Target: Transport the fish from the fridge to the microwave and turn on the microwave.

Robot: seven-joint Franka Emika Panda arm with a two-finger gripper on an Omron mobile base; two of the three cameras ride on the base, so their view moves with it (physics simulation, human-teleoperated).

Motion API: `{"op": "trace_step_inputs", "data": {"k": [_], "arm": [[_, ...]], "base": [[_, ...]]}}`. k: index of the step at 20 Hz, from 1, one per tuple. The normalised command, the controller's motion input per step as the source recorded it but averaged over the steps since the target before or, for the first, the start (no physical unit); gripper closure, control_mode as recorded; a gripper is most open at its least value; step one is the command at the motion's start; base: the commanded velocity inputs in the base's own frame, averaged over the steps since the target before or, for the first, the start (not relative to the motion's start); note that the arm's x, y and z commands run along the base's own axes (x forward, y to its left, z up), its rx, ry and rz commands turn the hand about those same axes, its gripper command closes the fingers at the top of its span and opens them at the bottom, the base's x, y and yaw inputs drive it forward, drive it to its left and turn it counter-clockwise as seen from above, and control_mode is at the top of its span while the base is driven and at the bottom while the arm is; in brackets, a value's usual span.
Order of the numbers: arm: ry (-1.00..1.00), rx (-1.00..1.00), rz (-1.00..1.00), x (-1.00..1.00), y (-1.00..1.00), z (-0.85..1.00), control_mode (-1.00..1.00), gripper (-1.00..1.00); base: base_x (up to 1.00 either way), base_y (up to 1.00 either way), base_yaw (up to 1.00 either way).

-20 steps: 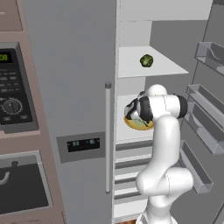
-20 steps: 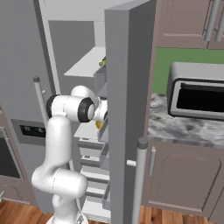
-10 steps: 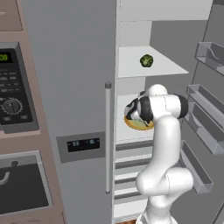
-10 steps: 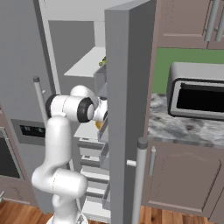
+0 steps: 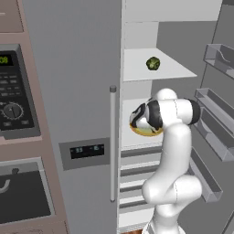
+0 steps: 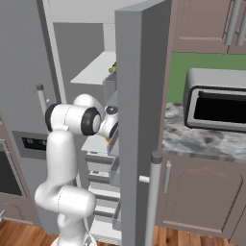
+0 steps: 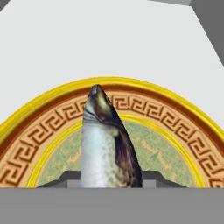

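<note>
Hand view looked straight down the gripper at the fish, which lay on a yellow-rimmed plate with a key-pattern border, its head pointing away from the camera. The two finger tips sat low on either side of the fish's body and appeared to be clamped against it, half closed on the slender flank; the fish seemed held but not yet lifted clear of the plate. In the left base view the arm reached into the open fridge, its hand over the plate on the middle shelf, with a lumpy green vegetable on the shelf above. The microwave stood well off to the left, its door shut. To do this step well, I judged the grip should be kept firm and centred on the body, then the hand raised straight off the plate before pulling back, so the fish would not drag the plate or catch the shelf above or the door bins.
</note>
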Motion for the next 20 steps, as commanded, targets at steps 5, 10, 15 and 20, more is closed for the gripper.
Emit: {"op": "trace_step_inputs", "data": {"k": [5,10,15,20], "arm": [[-0.07,0.01,0.00,-0.20,0.00,0.15,-1.00,1.00],[-0.02,0.03,0.00,-0.23,0.00,0.24,-1.00,1.00],[-0.05,0.02,0.00,-0.32,-0.01,0.29,-1.00,1.00],[-0.05,0.02,0.00,-0.25,0.00,0.29,-1.00,1.00]], "base": [[0.00,0.00,0.00],[0.00,0.00,0.00],[0.00,0.00,0.00],[0.00,0.00,0.00]]}}
